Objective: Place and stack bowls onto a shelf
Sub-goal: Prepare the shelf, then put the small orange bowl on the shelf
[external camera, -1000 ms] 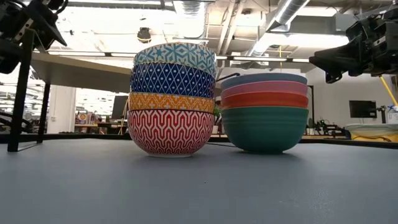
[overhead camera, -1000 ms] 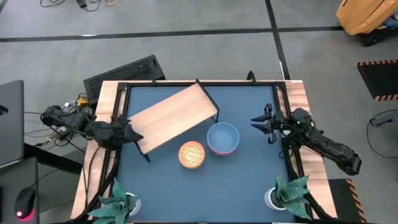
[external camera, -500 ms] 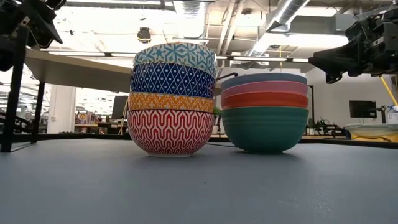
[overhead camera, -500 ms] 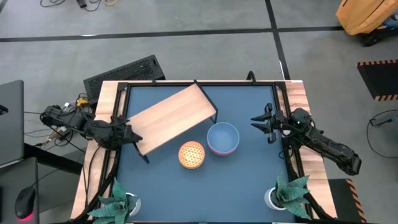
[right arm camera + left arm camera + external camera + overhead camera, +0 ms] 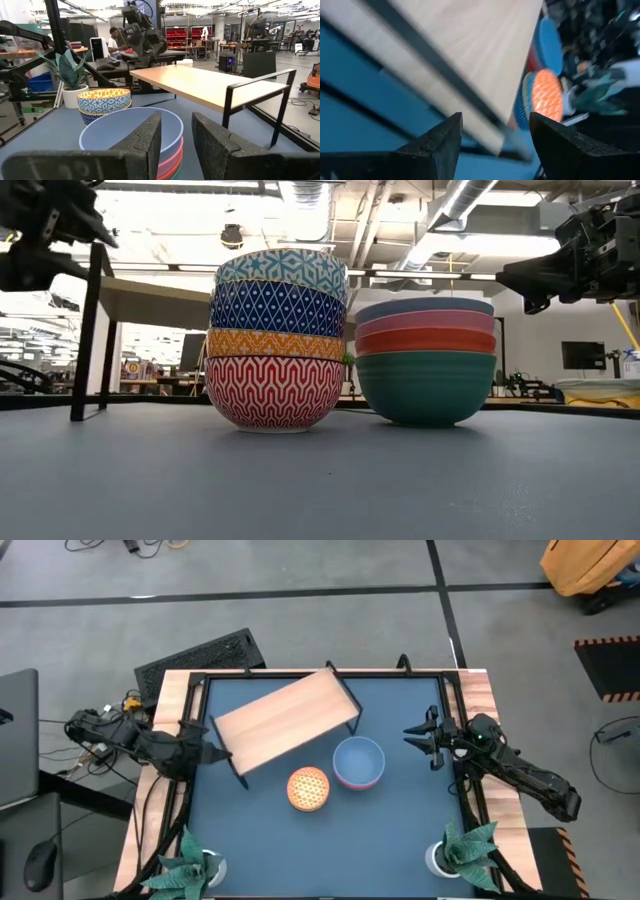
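At table's left edge, left tool by shelf corner

A: We see grey floor around the table, crossed by dark lines.
B: Yellow cover upper right, laptop far left. At table level, ceiling strip lights and ducts.

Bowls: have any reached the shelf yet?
None. Both bowl stacks, patterned and plain, sit on the tabletop. The left claw is at the shelf end, seemingly positioning it; the right claw waits part open. All placing remains.
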Motion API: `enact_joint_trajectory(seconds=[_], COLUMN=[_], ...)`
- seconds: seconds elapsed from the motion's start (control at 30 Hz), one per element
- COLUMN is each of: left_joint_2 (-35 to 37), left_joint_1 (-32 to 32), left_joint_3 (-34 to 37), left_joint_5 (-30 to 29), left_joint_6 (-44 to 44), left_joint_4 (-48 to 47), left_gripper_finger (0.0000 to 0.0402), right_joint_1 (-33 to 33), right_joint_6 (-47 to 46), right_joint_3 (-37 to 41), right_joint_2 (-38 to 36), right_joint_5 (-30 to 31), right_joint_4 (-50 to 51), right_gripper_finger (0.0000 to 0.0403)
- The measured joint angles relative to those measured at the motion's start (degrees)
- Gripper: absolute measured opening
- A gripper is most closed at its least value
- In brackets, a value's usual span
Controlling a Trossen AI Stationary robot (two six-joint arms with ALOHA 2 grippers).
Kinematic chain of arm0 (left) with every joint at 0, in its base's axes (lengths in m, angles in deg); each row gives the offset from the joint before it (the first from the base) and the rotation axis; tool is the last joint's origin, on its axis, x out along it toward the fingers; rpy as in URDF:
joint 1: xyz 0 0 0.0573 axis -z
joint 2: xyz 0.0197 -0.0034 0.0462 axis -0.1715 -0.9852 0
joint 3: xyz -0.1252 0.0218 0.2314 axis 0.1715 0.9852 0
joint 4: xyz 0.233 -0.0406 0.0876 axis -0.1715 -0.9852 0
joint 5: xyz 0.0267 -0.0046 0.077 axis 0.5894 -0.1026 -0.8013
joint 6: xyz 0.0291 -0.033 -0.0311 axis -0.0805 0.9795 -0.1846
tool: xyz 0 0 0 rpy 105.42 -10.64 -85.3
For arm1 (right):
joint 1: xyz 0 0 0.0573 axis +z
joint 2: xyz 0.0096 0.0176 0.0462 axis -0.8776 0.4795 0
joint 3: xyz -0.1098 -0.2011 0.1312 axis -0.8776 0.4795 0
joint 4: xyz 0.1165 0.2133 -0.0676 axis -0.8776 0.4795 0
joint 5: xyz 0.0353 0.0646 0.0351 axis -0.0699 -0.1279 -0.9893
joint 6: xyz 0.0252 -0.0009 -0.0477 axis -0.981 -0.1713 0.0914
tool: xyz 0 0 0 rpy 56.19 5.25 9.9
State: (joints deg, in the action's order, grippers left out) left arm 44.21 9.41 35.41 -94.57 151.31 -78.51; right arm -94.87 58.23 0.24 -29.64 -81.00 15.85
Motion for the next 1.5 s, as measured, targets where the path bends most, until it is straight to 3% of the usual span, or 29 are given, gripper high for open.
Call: enact_joint_trajectory(seconds=[0.13,0.43,0.6,0.8,1.07,1.13,1.27,1.5], left_joint_2=[0.15,0.13,0.15,0.15,-0.92,-2.95,-11.27,-31.03], left_joint_1=[0.00,0.00,0.00,0.00,0.02,0.02,0.02,0.02], left_joint_3=[0.94,0.57,-1.66,-6.20,-7.98,-7.98,-7.96,-10.66], left_joint_5=[0.78,1.20,5.81,10.30,9.77,7.57,4.49,13.80], left_joint_6=[-0.64,3.73,5.84,6.58,2.72,0.10,-3.67,-8.96], left_joint_4=[-1.71,-0.96,-0.44,3.89,23.22,26.30,30.00,48.35], left_gripper_finger=[0.0235,0.0317,0.0333,0.0334,0.0334,0.0334,0.0334,0.0334], right_joint_1=[0.00,0.00,0.00,0.00,0.04,0.04,0.04,0.01], right_joint_6=[0.00,0.00,-0.74,-19.09,-47.88,-54.64,-55.64,-53.16], right_joint_3=[-0.02,-0.02,-0.02,-0.04,-0.14,-0.50,-1.38,-1.40], right_joint_2=[0.01,0.01,0.01,-0.01,-0.01,0.00,-0.03,-0.02], right_joint_5=[-0.01,-0.01,-0.01,2.50,7.60,7.58,8.93,9.22], right_joint_4=[0.00,0.00,-0.08,-1.69,-9.36,-8.54,-9.83,-17.35], right_gripper_finger=[0.0134,0.0134,0.0134,0.0134,0.0134,0.0134,0.0134,0.0134])
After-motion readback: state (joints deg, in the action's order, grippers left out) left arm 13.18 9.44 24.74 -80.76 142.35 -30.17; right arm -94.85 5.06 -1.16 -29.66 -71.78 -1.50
